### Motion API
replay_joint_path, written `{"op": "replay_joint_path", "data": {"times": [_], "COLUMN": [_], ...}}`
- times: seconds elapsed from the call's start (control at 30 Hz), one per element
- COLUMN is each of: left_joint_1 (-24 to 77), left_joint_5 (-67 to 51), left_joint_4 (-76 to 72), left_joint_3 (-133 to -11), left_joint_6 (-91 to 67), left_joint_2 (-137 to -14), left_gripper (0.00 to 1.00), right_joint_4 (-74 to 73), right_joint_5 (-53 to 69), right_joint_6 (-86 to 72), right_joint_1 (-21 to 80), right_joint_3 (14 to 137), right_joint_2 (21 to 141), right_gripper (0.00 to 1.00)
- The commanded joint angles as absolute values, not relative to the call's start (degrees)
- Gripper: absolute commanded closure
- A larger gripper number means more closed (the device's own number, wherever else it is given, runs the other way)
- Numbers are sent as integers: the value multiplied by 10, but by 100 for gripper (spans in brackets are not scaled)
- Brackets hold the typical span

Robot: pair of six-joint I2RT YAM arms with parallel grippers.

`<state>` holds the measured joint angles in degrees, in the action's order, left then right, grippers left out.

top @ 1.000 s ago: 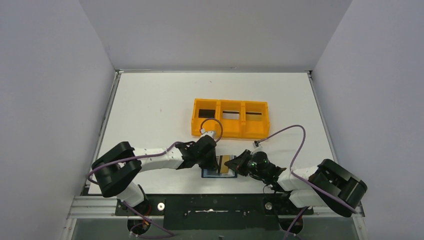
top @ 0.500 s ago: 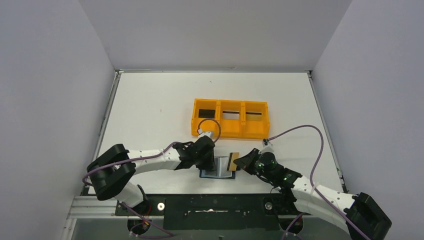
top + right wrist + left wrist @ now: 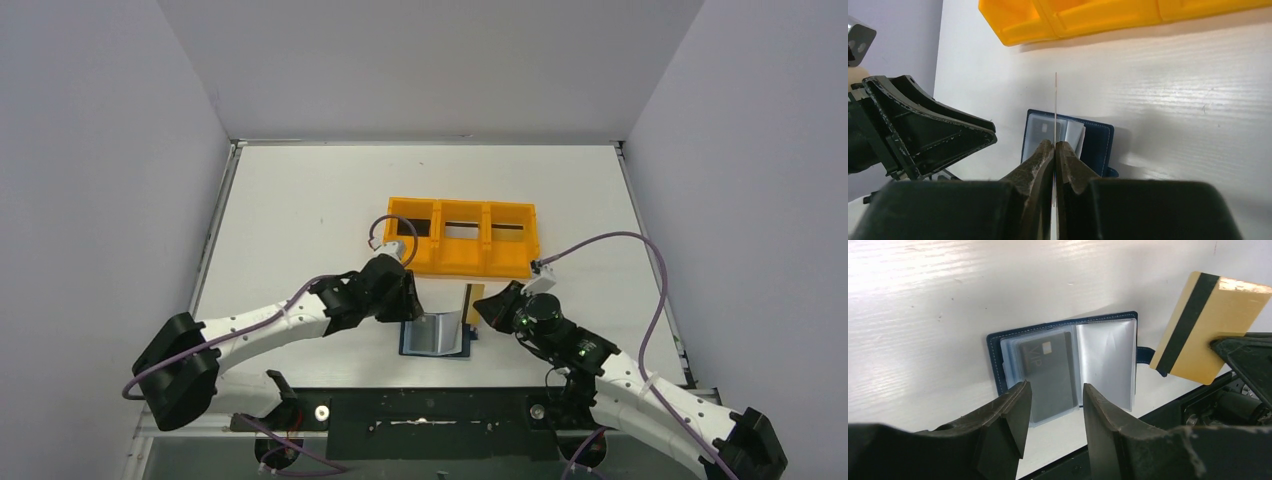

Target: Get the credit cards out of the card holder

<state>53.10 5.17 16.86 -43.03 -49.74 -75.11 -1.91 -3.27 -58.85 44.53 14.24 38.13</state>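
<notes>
Where the white surface nears its front edge, below the orange tray, the card holder lies open. Left jaws hang parted and empty over its 1 dark card; right jaws clench 1 beige card just beside it.

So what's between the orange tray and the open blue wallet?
Just bare white table, clear in the right wrist view. From the top, the beige card with a dark stripe, pinched in the right hand, hangs above that gap.
</notes>
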Motion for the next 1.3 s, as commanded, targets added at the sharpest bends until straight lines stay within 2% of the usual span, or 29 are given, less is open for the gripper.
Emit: {"op": "replay_joint_path", "data": {"times": [0.0,0.2,0.37,0.47,0.63,0.83,0.87,0.9,1.0,1.27], "left_joint_1": [515,477,412,361,313,303,302,300,296,296], "left_joint_5": [66,81,64,28,-12,11,23,33,59,117], "left_joint_4": [191,224,241,232,240,276,282,287,298,282], "left_joint_3": [-442,-411,-388,-372,-357,-370,-373,-374,-392,-403], "left_joint_6": [-480,-482,-468,-450,-424,-402,-399,-393,-374,-314], "left_joint_2": [-711,-666,-612,-588,-572,-553,-549,-547,-543,-511], "left_gripper": [57,50,41,36,35,30,16,12,10,9], "right_joint_4": [-25,-65,-93,-102,-118,-160,-161,-158,-147,-186], "right_joint_5": [-61,-85,-139,-203,-309,-168,-137,-102,-30,39], "right_joint_6": [-491,-369,-220,-103,104,209,220,235,296,415], "right_joint_1": [440,441,441,441,434,329,310,293,267,245], "right_joint_3": [193,247,304,335,381,431,439,441,438,489], "right_joint_2": [380,385,395,421,503,576,579,578,577,631], "right_gripper": [100,100,100,100,100,100,100,100,100,100]}}
